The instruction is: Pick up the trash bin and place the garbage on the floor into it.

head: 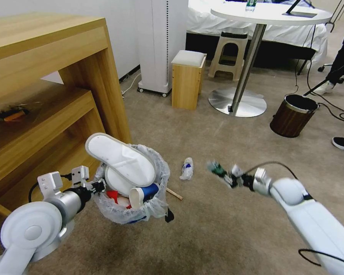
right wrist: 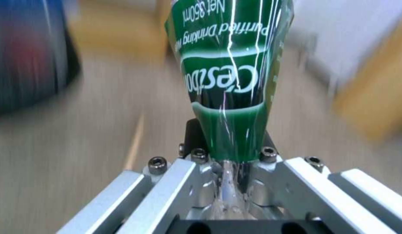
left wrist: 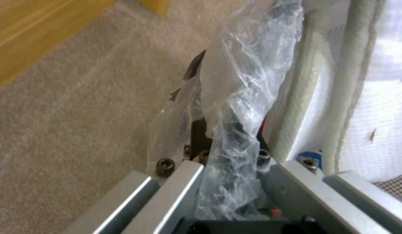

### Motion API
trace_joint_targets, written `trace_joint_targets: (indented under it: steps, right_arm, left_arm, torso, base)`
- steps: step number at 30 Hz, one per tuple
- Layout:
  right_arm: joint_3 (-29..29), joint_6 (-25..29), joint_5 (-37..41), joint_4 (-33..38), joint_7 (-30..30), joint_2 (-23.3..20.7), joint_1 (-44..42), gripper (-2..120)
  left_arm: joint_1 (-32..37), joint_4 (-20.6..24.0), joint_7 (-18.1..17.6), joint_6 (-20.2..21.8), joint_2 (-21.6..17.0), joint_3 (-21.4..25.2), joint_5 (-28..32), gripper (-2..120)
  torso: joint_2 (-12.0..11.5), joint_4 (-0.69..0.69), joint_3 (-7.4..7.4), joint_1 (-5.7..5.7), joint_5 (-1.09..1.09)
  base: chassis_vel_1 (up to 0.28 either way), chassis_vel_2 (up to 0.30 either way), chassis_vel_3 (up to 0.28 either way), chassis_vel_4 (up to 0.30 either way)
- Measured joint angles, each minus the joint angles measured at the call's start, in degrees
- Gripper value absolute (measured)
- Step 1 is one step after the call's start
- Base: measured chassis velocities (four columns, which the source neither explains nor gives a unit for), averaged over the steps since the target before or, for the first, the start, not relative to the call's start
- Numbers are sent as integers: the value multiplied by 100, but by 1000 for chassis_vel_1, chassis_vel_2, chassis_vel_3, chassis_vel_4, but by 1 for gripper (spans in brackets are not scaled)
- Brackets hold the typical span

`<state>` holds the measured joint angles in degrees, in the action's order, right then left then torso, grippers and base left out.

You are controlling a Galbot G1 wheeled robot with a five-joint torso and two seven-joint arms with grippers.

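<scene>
Plastic gives under my right tool (right wrist: 229,162), which pinches a crushed green-labelled water bottle (right wrist: 226,74) by its flattened end above the carpet (head: 225,229); light, crackly, probably slippery. My left tool (left wrist: 229,162) is clamped on the trash bin (head: 132,208) at its bagged rim, thin and likely to tear. Inside: two white slippers (head: 120,154), one blue cup (head: 143,194). On the floor: one crumpled paper (head: 187,168), one wooden stick (head: 174,194).

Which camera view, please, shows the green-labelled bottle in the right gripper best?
The right wrist view: the bottle shows close up, label readable, pinched in the right gripper. The head view shows it small and blurred, above the carpet.
</scene>
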<state>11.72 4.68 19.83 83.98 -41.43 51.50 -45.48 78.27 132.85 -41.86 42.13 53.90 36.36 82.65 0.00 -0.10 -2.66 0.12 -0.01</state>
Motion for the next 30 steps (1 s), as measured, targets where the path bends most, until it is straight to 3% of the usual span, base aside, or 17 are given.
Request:
trace_joint_targets:
  steps: [4, 8, 11, 19, 30]
  right_arm:
    - [-175, 291, 657, 173, -68, 50, 274, 5]
    - [-748, 471, 2053, 691, -58, 182, 667, 5]
    - [-1030, 581, 2532, 876, -35, 287, 821, 5]
    - [-1636, 821, 2990, 1222, -23, 568, 1191, 5]
    - [-2347, 909, 3044, 1171, -65, 906, 1472, 5]
  left_arm:
    - [16, 0, 1, 0, -1, -46, 8, 0]
    - [40, -46, 0, 0, -1, -101, 23, 0]
    - [20, -73, 0, 0, 3, -118, 33, 0]
    - [-28, -149, -1, 0, 36, -154, 31, 0]
    - [-127, -227, 2, 0, 68, -210, 30, 0]
  torso:
    - [0, 1, 0, 0, -1]
    - [0, 0, 0, 1, 0]
    - [0, 0, 0, 1, -1]
    - [0, 0, 0, 1, -1]
    - [0, 0, 0, 1, 0]
  base:
    - [0, 0, 0, 0]
    - [0, 0, 0, 0]
    - [0, 0, 0, 0]
    - [0, 0, 0, 0]
    - [0, 0, 0, 0]
